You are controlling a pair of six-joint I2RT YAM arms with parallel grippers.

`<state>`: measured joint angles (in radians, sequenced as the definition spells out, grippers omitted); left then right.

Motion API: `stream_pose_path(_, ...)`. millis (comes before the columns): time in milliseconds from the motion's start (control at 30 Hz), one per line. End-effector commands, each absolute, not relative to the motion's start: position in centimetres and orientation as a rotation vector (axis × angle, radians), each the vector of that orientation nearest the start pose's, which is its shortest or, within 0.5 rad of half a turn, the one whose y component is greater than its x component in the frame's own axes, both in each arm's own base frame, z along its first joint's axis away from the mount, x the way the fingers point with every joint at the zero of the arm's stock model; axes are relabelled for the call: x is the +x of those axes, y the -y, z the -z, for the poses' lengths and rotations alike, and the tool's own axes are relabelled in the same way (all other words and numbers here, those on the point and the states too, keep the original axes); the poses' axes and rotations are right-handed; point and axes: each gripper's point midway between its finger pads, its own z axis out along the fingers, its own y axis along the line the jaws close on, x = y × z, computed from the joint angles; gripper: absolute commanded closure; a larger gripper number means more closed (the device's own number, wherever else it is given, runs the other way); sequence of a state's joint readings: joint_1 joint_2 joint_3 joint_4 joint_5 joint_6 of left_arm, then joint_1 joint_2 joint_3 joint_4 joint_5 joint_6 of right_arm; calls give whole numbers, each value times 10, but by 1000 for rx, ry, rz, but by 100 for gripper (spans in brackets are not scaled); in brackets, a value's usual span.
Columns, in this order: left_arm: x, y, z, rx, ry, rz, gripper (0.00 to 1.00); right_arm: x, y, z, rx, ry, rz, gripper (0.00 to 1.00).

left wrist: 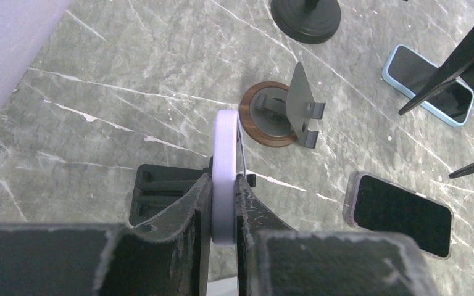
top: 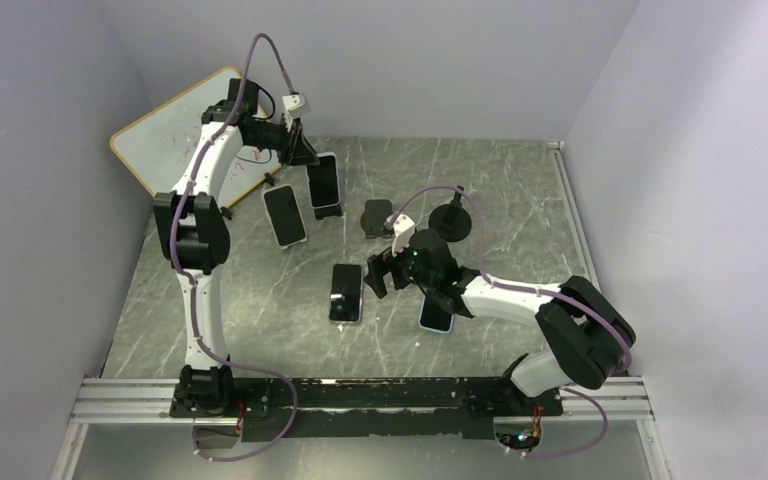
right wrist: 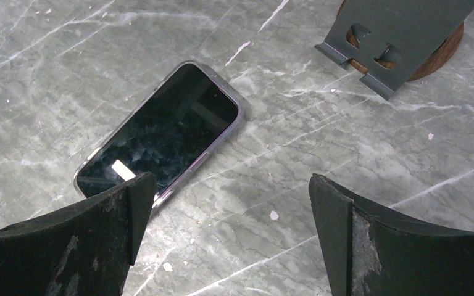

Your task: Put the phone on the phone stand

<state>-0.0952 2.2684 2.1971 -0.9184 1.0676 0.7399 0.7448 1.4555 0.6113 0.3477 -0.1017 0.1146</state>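
My left gripper (top: 308, 160) is shut on the edge of a light-purple-cased phone (top: 326, 182) and holds it upright at the far left. In the left wrist view the fingers (left wrist: 188, 209) clamp the phone's pale edge (left wrist: 226, 154) just above a black stand (left wrist: 154, 192). A grey stand on a round wooden base (top: 377, 217) sits mid-table, also in the left wrist view (left wrist: 281, 114) and the right wrist view (right wrist: 401, 31). My right gripper (top: 375, 275) is open and empty (right wrist: 231, 203) over bare table beside a purple-cased phone (right wrist: 160, 132) lying flat.
Another dark-screened phone (top: 285, 215) sits left of the held one. A blue-cased phone (top: 436, 318) lies under my right arm. A black round-based stand (top: 453, 222) is at the back centre. A whiteboard (top: 175, 130) leans at the far left wall.
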Motion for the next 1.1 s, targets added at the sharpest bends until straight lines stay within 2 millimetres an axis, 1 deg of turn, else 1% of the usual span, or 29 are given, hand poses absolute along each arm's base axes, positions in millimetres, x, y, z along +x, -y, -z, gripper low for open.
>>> stream_pose_path(0,501,191,-230,1170,-1666,944,95,282,-287,-85,-706,-1971,-633,0)
stream_pose_path(300,508,185,-215,1096,-1757,876,95,282,-287,-86,-701,-1966,-633,0)
stream_pose_path(533,510,186,-207,1088,-1770,857,95,282,-287,-86,-698,-1965,-631,0)
stream_pose_path(867,508,189,-186,1119,-1770,898,95,281,-286,-85,-699,-1968,-630,0)
stream_pose_path(1067,509,187,-172,1124,-1794,901,95,282,-286,-84,-698,-1969,-630,0)
